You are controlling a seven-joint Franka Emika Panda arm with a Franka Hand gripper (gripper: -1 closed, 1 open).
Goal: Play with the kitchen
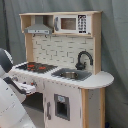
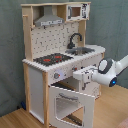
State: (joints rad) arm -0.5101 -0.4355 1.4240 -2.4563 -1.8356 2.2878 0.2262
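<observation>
The kitchen point(image 1: 95, 82) point(image 2: 35, 80) stands upright in both exterior views, white and light wood, with a tile-patterned back. On its counter are a black faucet point(image 1: 83, 57) point(image 2: 75, 39), a steel sink point(image 1: 70, 75) point(image 2: 82, 50) and a red-ringed stove point(image 1: 35, 66) point(image 2: 52, 59). In the second exterior view the windowed oven door point(image 2: 75, 102) hangs open, tilted outward. My gripper point(image 2: 78, 75) point(image 1: 27, 89) sits just above that door, close to the knob panel point(image 2: 60, 75) under the stove. Whether it touches the panel is unclear.
A grey hood point(image 1: 39, 27) point(image 2: 49, 20) and a toy microwave point(image 1: 72, 23) point(image 2: 77, 11) fill the top shelf. My white arm point(image 2: 112, 70) reaches in from the second exterior view's right. A grey curtain point(image 1: 115, 45) hangs behind; the floor point(image 2: 15, 120) is wood.
</observation>
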